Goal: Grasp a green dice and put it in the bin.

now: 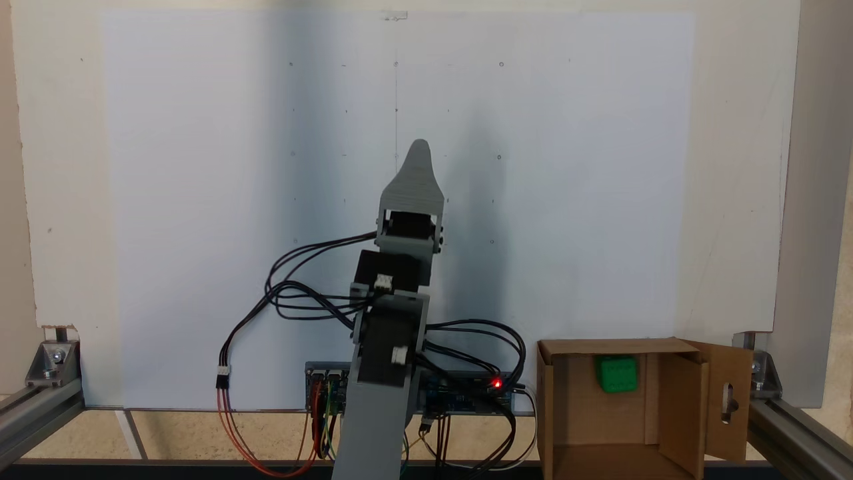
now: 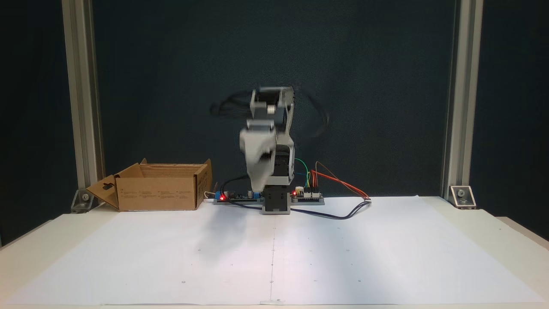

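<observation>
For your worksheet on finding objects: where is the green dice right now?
In a fixed view from above, the green dice lies inside the bin at lower right, near its far wall.

Grey arm folded over its base, gripper tilted outward above the table, blurred, jaws overlapping, state unclear

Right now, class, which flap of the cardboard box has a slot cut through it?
The flap swung out at the right edge of the box in a fixed view. It alone has a slot; the other flaps are plain cardboard.
</observation>
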You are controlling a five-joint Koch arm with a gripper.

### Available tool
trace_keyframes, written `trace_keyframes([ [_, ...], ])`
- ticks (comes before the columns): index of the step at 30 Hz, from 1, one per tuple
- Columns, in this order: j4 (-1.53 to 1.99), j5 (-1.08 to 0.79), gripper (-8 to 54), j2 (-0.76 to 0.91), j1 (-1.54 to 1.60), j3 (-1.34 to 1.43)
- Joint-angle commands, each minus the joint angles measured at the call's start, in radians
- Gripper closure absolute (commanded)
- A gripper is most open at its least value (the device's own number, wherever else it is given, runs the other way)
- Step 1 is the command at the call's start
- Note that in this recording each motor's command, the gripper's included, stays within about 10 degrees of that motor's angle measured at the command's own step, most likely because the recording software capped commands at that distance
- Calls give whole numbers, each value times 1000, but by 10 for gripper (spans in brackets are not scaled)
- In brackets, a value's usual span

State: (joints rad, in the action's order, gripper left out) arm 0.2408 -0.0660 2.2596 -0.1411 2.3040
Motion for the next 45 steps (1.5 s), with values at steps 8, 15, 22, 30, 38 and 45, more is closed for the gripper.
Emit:
trace_keyframes([
  [8,-484,38,6,112,11,189],
  [15,-785,31,16,112,95,298],
  [22,-1078,26,25,114,81,393],
  [30,-1399,8,24,114,81,537],
  [38,-1718,-9,18,114,75,753],
  [45,-1934,-35,6,112,74,827],
])
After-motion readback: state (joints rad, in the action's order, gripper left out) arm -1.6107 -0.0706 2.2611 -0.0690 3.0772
